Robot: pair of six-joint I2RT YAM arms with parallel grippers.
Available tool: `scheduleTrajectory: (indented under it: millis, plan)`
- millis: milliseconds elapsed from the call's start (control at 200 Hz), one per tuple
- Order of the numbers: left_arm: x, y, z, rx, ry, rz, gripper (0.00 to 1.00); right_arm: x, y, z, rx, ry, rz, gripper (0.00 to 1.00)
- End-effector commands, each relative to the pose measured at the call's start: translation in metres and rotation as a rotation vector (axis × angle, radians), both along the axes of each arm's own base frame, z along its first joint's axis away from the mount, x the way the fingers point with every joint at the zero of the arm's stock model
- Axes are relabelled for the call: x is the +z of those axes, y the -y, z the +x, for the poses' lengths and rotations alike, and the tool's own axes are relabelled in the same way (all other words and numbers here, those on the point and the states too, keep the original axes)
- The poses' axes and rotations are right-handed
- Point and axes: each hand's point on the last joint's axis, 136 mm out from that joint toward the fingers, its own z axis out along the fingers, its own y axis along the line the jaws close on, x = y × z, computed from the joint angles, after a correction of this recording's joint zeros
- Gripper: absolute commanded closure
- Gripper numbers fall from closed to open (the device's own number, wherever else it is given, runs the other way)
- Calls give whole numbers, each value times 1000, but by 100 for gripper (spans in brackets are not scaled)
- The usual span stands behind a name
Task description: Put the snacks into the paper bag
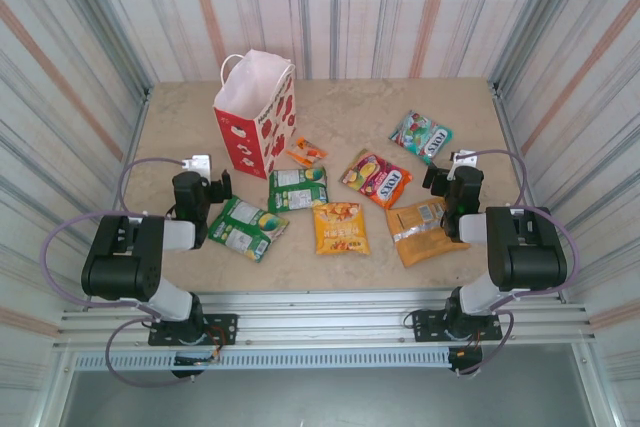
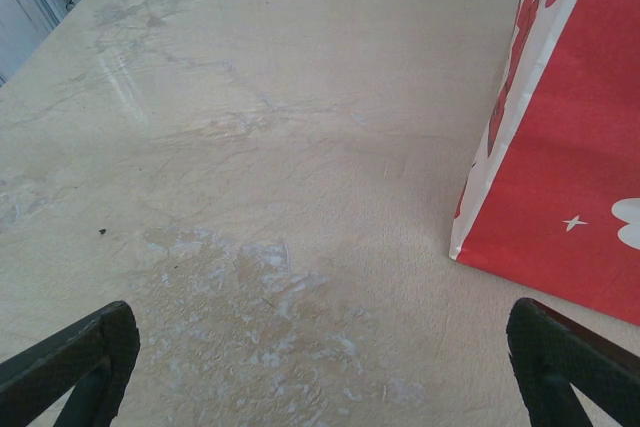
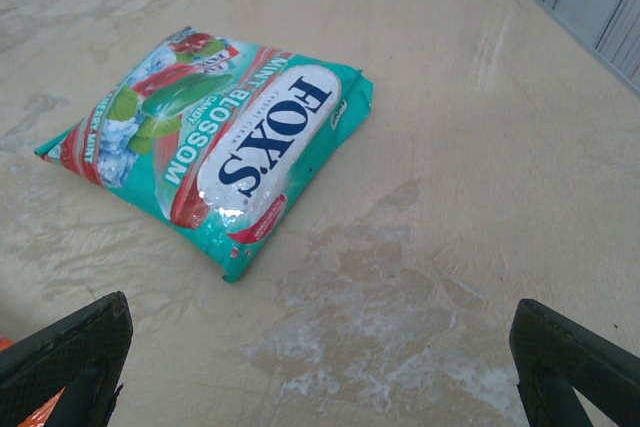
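Nearest to you, both arms hang low over the table (image 1: 360, 107) with jaws spread wide and nothing between them: your left gripper (image 1: 224, 187) on the left, your right gripper (image 1: 433, 179) on the right. All 7 snacks lie flat on the table, and none shows in the bag's mouth. In the near row you have a green packet (image 1: 245, 228) just beside the left wrist, an orange packet (image 1: 340, 228) in the middle and a second orange packet (image 1: 425, 232) beside the right wrist. Farther out lie a second green packet (image 1: 297, 189), a red-yellow packet (image 1: 376, 178) and a small orange packet (image 1: 307, 152). Farthest on the right is the teal packet (image 1: 421, 135). Your right wrist camera has it ahead of the open fingers (image 3: 70, 347) and to their left, its long axis slanting across the line of reach, not along it. The paper bag (image 1: 255, 117) stands upright at the far left, mouth upward. Your left wrist camera puts its red wall just ahead and to the right of the left gripper. The right arm is nearer the teal packet, but the bag lies well across to its left. The left arm sits next to the bag with 2 green packets close by, so I judge it has the shorter carry.
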Motion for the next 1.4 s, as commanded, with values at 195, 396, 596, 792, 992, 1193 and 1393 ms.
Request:
scheduleTrajectory:
  millis: [195,396,596,792,992,1193,1393]
  plan:
    - [10,-3,4,12,31,6,1,2,2,-1,-19,15,7,1]
    - [10,-3,4,13,29,7,1,1,2,0,-19,7,8,1]
    - [9,-4,6,10,19,-3,1,0,4,1,-11,1,31,1]
    - [8,-5,7,9,13,-11,1,0,4,0,-9,3,33,1]
    - [15,-3,3,12,47,1,7,3,-9,4,80,-2,42,1]
    - [72,32,-14,-21,60,110,9,33,-26,15,147,-197,118,1]
    - [109,49,-45,-44,46,-110,14,86,-68,5,257,-362,400,1]
